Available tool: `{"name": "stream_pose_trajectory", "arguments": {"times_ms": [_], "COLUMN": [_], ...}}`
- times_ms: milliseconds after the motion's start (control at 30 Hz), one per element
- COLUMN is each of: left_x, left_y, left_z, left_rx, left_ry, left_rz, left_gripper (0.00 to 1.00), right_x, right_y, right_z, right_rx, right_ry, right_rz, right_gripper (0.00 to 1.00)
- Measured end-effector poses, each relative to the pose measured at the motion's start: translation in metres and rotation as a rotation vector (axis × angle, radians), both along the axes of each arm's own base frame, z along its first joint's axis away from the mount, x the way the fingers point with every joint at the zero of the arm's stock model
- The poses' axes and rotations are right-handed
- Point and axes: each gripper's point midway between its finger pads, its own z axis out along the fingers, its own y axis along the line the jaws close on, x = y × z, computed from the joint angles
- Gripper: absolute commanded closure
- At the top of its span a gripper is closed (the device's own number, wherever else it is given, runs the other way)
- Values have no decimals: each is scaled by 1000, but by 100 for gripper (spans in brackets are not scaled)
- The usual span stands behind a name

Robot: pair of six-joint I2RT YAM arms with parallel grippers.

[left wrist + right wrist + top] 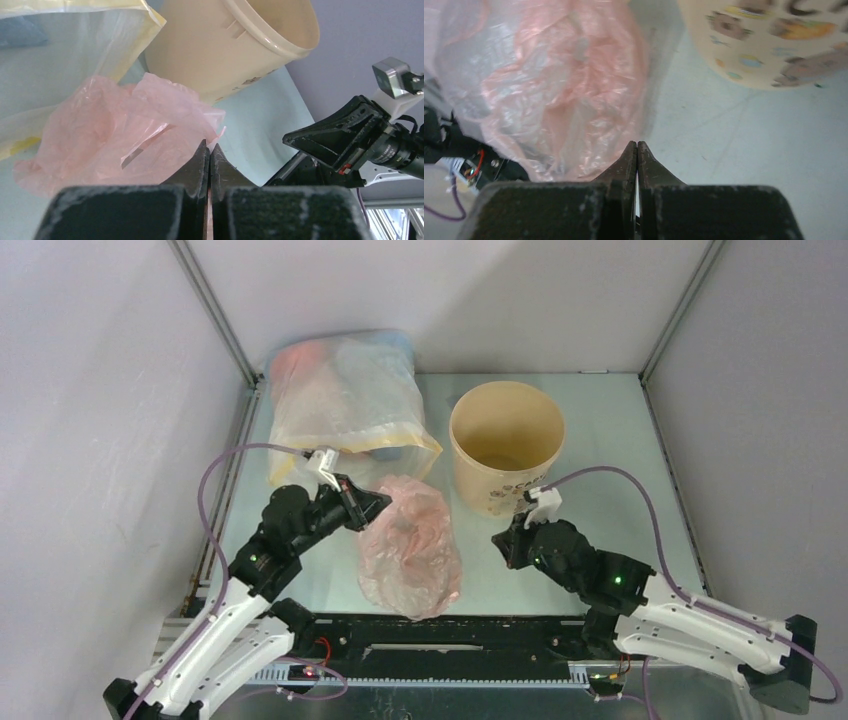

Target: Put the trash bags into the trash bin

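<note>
Two grippers flank the bag, the left pinched shut on it, the right shut on nothing. It hangs crumpled from the left gripper over the table, long axis running top to bottom, just left of and nearer than the bin. The left gripper is closer, its tips at the bag's far-left edge, while the right gripper stands apart.
</note>
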Motion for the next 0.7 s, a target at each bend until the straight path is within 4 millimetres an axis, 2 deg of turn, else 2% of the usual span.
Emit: {"name": "stream_pose_trajectory", "arguments": {"times_ms": [200,333,467,700], "left_x": [2,1,-3,-7], "left_y": [-6,-5,-3,-2], "left_z": [-9,-5,-2,-5], "left_rx": [0,-15,-33,-49], "left_ry": [46,43,29,40], "left_rz": [-14,-11,-9,-7], "left_gripper": [100,100,100,100], "right_x": [-8,-10,-3,16], "right_y": [51,94,131,172], "right_z": [4,-9,-27,-54], "right_rx": [-20,-54,-68,-80], "right_ry": [-59,-93,-109,-204], "right_rz": [194,286,312,275], "right_gripper": [100,100,100,100]}}
